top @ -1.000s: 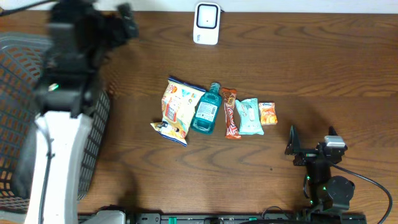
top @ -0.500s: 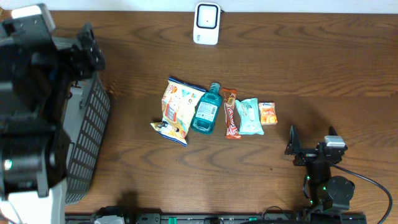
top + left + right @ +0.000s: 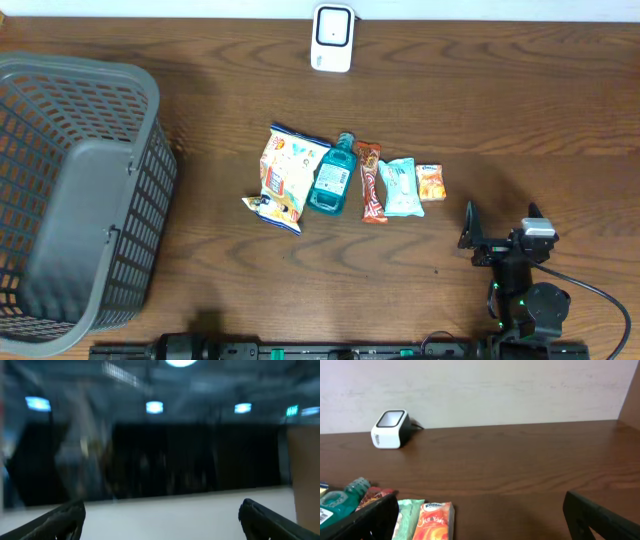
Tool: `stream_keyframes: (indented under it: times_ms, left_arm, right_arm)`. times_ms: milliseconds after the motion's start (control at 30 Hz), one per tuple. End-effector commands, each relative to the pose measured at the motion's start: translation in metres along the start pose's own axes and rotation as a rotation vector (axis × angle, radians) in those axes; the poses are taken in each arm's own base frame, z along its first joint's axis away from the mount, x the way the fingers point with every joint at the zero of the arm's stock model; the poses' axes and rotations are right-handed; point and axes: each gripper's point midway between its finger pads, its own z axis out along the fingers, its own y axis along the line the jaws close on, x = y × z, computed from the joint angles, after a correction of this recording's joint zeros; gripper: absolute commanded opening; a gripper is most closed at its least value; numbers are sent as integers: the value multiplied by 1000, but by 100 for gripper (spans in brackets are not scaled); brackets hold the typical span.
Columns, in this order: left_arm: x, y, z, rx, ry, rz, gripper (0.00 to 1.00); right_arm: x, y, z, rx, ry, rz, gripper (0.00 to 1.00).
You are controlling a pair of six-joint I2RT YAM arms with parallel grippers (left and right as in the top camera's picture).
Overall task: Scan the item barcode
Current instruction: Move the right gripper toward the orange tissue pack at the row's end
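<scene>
Several items lie in a row mid-table: a chips bag, a blue bottle, a red candy bar, a mint-green pack and a small orange pack. The white barcode scanner stands at the far edge, well behind them. My right gripper rests open near the front right, a little short of the orange pack, with nothing between its fingers. My left gripper is open and empty, facing a blurred room; the overhead view does not show it.
A grey mesh basket fills the left side of the table. A wall runs behind the scanner. Bare brown wood lies between the items and the scanner, and to the right of the items.
The left arm, which hung over the basket, has swung out of the overhead view and uncovered the basket. The right arm and the items have not moved.
</scene>
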Motion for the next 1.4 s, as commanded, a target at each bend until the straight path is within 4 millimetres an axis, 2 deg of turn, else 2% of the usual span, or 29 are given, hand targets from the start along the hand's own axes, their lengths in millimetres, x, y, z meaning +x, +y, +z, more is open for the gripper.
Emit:
stream_keyframes:
  times_ms: [0, 67, 267, 400, 433, 467, 533, 600, 833, 1033, 1100, 1167, 1367]
  left_arm:
    - [-27, -4, -35, -34, -132, 47, 98]
    - [-38, -9, -47, -28, -182, 60, 98]
    - [-32, -7, -43, -29, -168, 55, 98]
    - [-12, -2, -32, -30, -125, 2, 98]
    - [-7, -1, -29, -30, -119, -18, 98]
    - [5, 2, -23, -25, -112, -71, 98]
    - [21, 5, -18, -24, -104, -120, 98]
    - [39, 8, -15, -22, -101, -167, 98]
    - [79, 10, -24, -6, -150, -235, 98]
    - [105, 18, -12, -29, -101, -252, 98]
    - [111, 21, -10, -41, -91, -278, 98]
    - [115, 23, -8, -53, -85, -273, 98]
    - [125, 30, -5, -101, -71, -262, 98]
  right_arm:
    - [1, 2, 0, -8, 1, 13, 99]
    - [1, 2, 0, -8, 1, 12, 99]
    - [1, 2, 0, -8, 1, 12, 99]
    - [1, 7, 0, -38, 4, 55, 99]
    - [1, 8, 0, -47, 8, 109, 99]
    - [3, 13, 0, -72, 23, 272, 99]
    - [7, 24, 0, -131, 61, 448, 99]
    - [11, 44, -3, -240, 123, 554, 99]
    - [28, 112, -36, -652, 357, 600, 99]
    - [26, 148, -79, -944, 532, 706, 99]
    - [25, 152, -87, -989, 555, 709, 99]
    - [25, 151, -84, -974, 548, 710, 99]
    - [24, 134, -58, -806, 466, 713, 99]
